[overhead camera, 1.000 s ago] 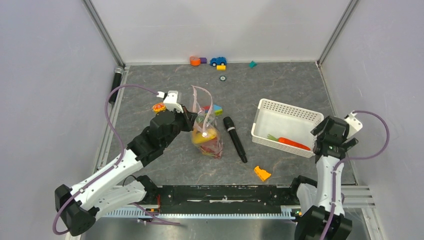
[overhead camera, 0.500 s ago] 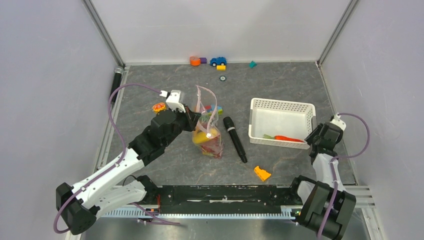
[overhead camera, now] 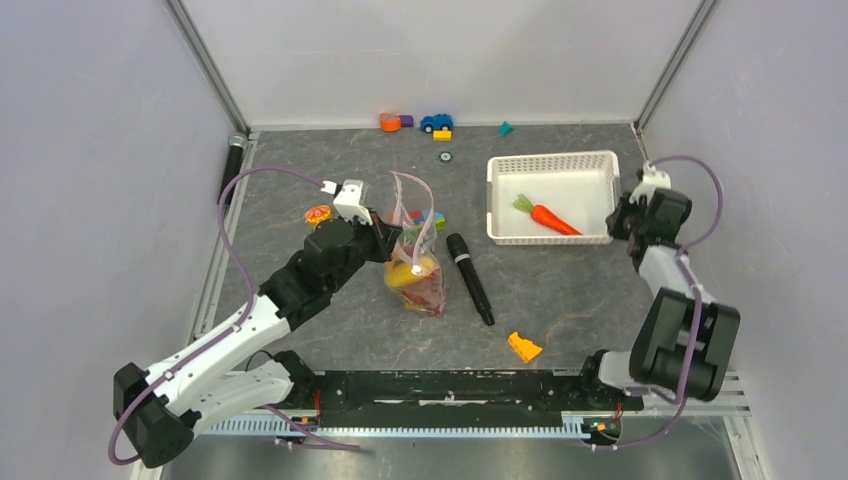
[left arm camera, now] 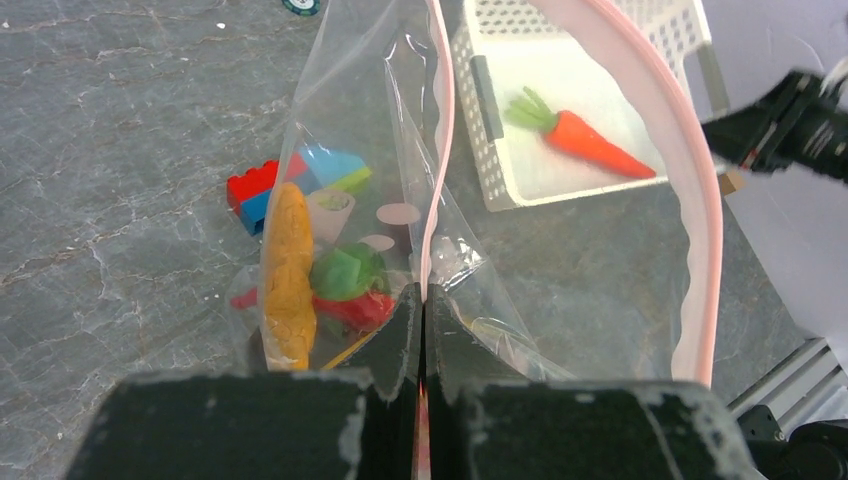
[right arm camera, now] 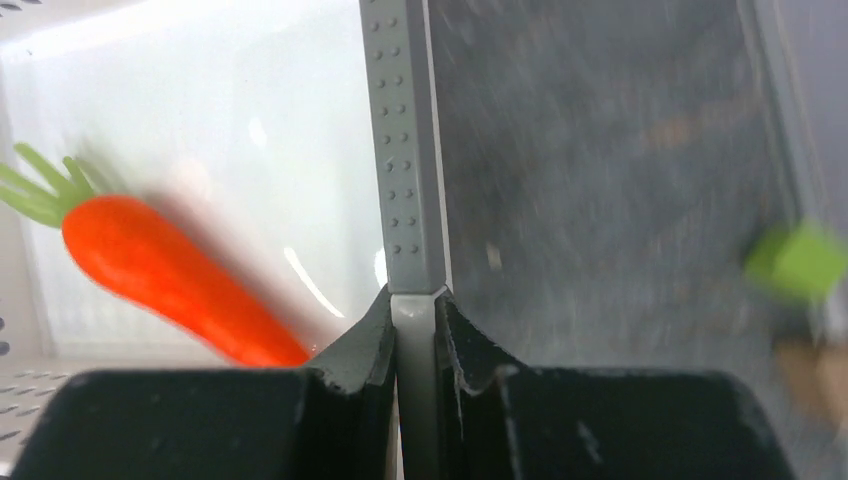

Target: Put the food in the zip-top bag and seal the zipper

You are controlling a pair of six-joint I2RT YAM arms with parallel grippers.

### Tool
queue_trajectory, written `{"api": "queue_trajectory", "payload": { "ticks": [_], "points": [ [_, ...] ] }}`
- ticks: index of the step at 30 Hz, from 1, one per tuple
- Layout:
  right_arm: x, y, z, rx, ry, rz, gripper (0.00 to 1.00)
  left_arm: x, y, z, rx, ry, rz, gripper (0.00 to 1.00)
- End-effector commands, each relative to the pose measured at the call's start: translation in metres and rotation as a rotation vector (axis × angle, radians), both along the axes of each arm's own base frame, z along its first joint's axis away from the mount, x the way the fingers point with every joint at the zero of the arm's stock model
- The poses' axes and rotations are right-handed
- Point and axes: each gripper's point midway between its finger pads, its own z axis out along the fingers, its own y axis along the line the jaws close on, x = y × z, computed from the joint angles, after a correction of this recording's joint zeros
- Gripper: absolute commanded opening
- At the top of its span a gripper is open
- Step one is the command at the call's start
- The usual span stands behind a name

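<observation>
White lattice basket (overhead camera: 548, 158), far right, held carrot (overhead camera: 549, 216); right gripper (right arm camera: 413, 305) pinched its right wall. Left gripper (left arm camera: 421, 300) clamped zip-top bag (left arm camera: 345, 130) edge.

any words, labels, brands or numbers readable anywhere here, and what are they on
None readable.
The zip-top bag carries only pale dots, no print.
The white basket and black microphone show no markings.
The small round disc and the colourful round piece are too small to tell.

Carrot (overhead camera: 551, 217) in basket (overhead camera: 548, 160), right of bag (overhead camera: 412, 262)
</observation>
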Motion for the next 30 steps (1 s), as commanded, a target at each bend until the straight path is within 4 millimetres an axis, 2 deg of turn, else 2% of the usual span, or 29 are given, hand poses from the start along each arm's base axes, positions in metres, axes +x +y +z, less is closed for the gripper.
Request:
{"api": "queue_trajectory", "payload": {
  "ticks": [1,4,6,12,16,17,19,20,22,24,26,28,29,30],
  "points": [
    [0.056,0.023,0.05,-0.189,-0.083,0.419,0.0,0.007,0.003,0.006,0.027,-0.034,0.023,0.03],
    [0.06,0.034,0.04,-0.225,0.081,0.612,0.0,0.008,0.003,0.006,0.033,-0.033,0.023,0.03],
    [0.058,0.042,0.026,-0.238,0.163,0.757,0.01,0.009,0.002,0.007,0.033,-0.034,0.019,0.03],
    [0.085,0.043,0.013,-0.264,0.263,0.968,0.01,0.012,-0.005,0.005,0.047,-0.02,0.002,0.02],
    [0.089,0.047,-0.004,-0.374,0.404,1.136,0.01,0.013,-0.007,0.003,0.051,-0.01,-0.004,0.02],
    [0.091,0.045,-0.007,-0.412,0.437,1.146,0.02,0.012,-0.007,0.004,0.049,-0.009,-0.005,0.02],
    [0.092,0.047,-0.014,-0.455,0.48,1.19,0.1,0.013,-0.007,0.004,0.048,-0.008,-0.002,0.02],
    [0.095,0.049,-0.015,-0.474,0.472,1.211,0.15,0.013,-0.007,0.003,0.048,-0.006,-0.002,0.02],
    [0.101,0.054,-0.016,-0.522,0.41,1.288,0.15,0.013,-0.007,0.003,0.049,-0.005,-0.004,0.02],
    [0.111,0.065,-0.011,-0.581,0.305,1.364,0.12,0.013,-0.007,0.003,0.049,-0.002,-0.004,0.02],
    [0.129,0.073,-0.005,-0.628,0.228,1.377,0.05,0.013,-0.007,0.002,0.05,0.002,0.0,0.02],
    [0.143,0.082,-0.006,-0.685,0.195,1.428,0.03,0.014,-0.008,0.001,0.048,0.007,0.001,0.02],
    [0.151,0.086,-0.009,-0.726,0.202,1.439,0.06,0.013,-0.008,0.002,0.047,0.009,0.002,0.02],
    [0.161,0.087,-0.01,-0.77,0.212,1.436,0.13,0.013,-0.007,0.001,0.049,0.012,0.003,0.02]
  ]
}}
